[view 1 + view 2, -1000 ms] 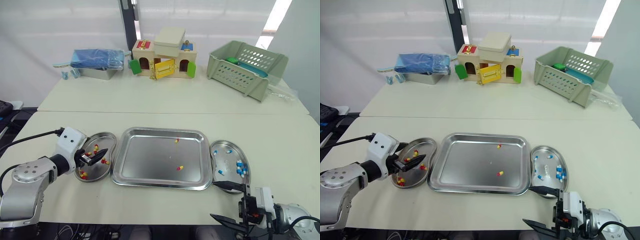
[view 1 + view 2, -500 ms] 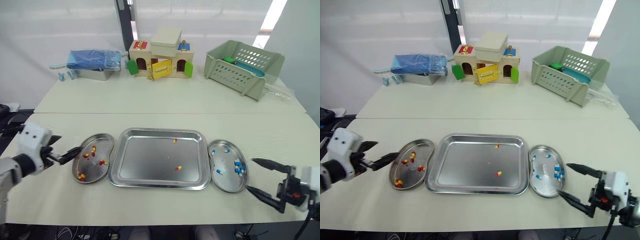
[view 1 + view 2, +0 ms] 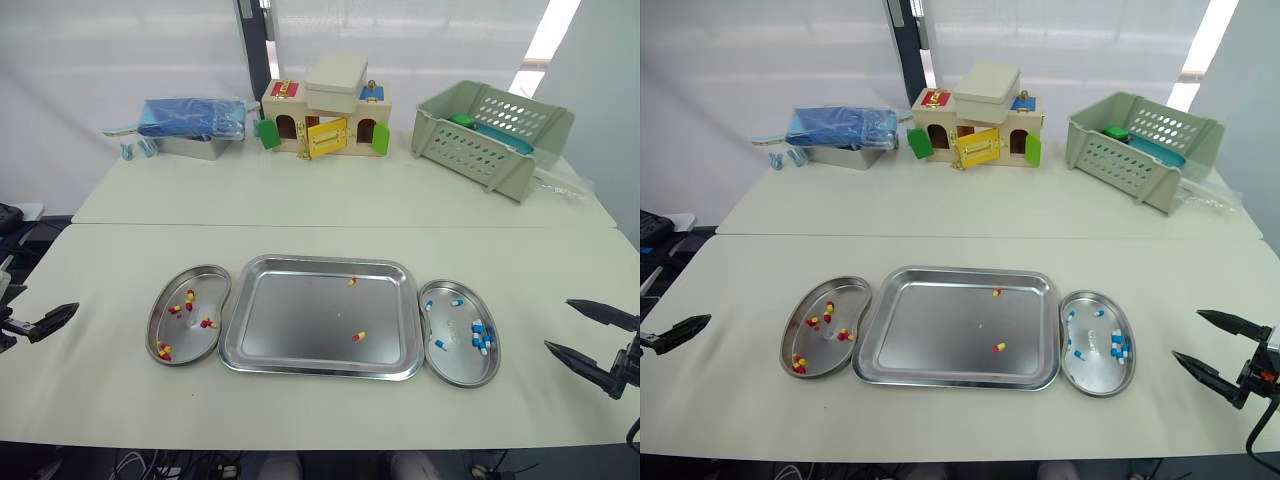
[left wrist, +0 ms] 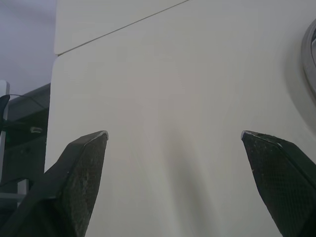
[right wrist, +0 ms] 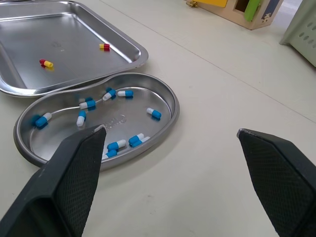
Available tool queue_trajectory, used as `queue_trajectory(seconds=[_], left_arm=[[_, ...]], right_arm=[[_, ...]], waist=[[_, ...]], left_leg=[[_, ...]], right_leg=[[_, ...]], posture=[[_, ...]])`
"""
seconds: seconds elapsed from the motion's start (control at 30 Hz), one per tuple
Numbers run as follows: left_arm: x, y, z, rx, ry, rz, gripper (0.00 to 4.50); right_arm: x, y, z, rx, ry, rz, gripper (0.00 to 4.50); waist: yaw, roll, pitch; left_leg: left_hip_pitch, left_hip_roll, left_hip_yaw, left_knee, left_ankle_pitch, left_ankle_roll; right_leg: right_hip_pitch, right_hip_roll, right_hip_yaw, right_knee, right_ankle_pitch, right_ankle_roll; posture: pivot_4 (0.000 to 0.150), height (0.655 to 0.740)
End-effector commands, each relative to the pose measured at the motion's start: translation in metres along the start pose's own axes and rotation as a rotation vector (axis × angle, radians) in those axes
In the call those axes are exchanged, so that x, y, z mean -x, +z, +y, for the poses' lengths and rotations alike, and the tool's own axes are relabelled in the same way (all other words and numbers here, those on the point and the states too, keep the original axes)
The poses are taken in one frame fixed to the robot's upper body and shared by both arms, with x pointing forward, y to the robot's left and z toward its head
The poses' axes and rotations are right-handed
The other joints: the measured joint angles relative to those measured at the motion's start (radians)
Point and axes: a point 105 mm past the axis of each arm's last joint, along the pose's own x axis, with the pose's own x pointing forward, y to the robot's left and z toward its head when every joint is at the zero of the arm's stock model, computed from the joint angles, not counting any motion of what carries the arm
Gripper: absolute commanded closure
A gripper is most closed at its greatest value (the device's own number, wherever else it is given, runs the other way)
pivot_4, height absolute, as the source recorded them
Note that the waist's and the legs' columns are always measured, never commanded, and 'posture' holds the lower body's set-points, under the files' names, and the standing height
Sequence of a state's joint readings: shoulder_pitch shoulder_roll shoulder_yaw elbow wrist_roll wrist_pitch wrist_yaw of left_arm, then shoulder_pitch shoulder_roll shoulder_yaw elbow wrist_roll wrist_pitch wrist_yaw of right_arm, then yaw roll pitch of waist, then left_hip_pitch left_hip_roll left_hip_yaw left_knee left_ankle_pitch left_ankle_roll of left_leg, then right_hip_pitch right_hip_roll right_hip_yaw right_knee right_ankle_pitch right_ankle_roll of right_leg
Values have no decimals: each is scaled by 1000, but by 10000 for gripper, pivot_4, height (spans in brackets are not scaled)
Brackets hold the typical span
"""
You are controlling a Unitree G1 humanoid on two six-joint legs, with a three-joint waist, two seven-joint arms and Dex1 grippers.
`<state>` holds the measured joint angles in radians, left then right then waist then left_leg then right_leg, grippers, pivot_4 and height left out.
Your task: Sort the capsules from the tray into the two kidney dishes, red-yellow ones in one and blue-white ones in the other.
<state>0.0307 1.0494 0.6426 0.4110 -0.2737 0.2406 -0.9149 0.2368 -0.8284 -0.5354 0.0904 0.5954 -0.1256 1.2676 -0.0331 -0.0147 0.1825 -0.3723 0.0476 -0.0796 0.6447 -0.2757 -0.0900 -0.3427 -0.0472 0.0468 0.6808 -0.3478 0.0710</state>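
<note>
While two capsules (image 3: 359, 336) lie inside, the tray (image 3: 290, 320) stretches left to right.

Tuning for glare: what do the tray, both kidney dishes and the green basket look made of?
The tray: polished metal, probably stainless steel; bright sheen, reflective floor. The left kidney dish and right kidney dish: same shiny metal by the look; glinting rims. The basket: matte pale-green plastic, apparently; moulded walls with rows of holes.
</note>
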Motion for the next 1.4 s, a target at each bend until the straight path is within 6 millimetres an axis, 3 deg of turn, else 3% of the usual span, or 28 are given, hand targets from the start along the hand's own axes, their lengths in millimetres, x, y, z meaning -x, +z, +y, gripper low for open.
queue_trajectory(seconds=[0.03, 0.3, 0.53, 0.63, 0.87, 0.93, 1.1, 1.27, 1.4], left_arm=[[5, 10, 6, -41, 11, -21, 105], [0, 9, -12, -43, -52, -37, 105], [-17, 31, -48, -99, -205, -93, 105], [-28, 50, -77, -112, -310, -152, 105], [-46, 99, -176, -105, -641, -284, 105], [-47, 105, -196, -134, -723, -290, 105], [-46, 112, -268, -282, -1019, -309, 105], [-52, 111, -313, -410, -1172, -324, 105], [-60, 110, -330, -475, -1212, -329, 105]], right_arm=[[1, 7, -2, 40, 1, -16, 0], [-9, 11, 21, 2, 88, -42, 0], [-26, 19, 72, -50, 217, -94, 0], [-39, 23, 90, -66, 248, -132, 0], [-68, 28, 130, -113, 309, -203, 0], [-72, 28, 139, -123, 326, -211, 0], [-83, 30, 160, -131, 365, -225, 0], [-92, 34, 166, -125, 364, -234, 0], [-93, 36, 167, -125, 345, -232, 0]], waist=[[0, 0, 0], [0, 0, 0], [3, 0, 0], [3, 0, 0], [5, 0, 0], [4, 0, 0], [3, 0, 0], [3, 0, 0], [4, 0, 0]], left_leg=[[0, 0, 0, 0, 0, 0], [0, 0, 0, 0, 0, 0], [0, 0, 0, 0, 0, 0], [-1, 0, 0, 0, 0, 0], [-1, 0, -1, 1, 0, 0], [-2, 0, -1, 1, 0, 0], [-1, 0, -1, 1, 0, 0], [-1, 0, -1, 1, 0, 0], [-1, 0, -1, 2, 0, 0]], right_leg=[[0, 0, 0, 0, 0, 0], [0, 0, 0, 0, 0, 0], [0, 0, 0, 0, 0, 0], [1, 0, -1, 0, 0, 0], [0, 0, -1, 0, 0, 0], [0, 0, -1, 0, 0, 0], [0, 0, -1, 0, 0, 0], [0, 1, -1, 0, 0, 0], [0, 1, 0, 0, 0, 0]], posture=[[1500, 7400], [1500, 7400], [1500, 7400], [1500, 7400], [1500, 7400], [1500, 7400], [1500, 7400], [1500, 7400], [1500, 7400]])
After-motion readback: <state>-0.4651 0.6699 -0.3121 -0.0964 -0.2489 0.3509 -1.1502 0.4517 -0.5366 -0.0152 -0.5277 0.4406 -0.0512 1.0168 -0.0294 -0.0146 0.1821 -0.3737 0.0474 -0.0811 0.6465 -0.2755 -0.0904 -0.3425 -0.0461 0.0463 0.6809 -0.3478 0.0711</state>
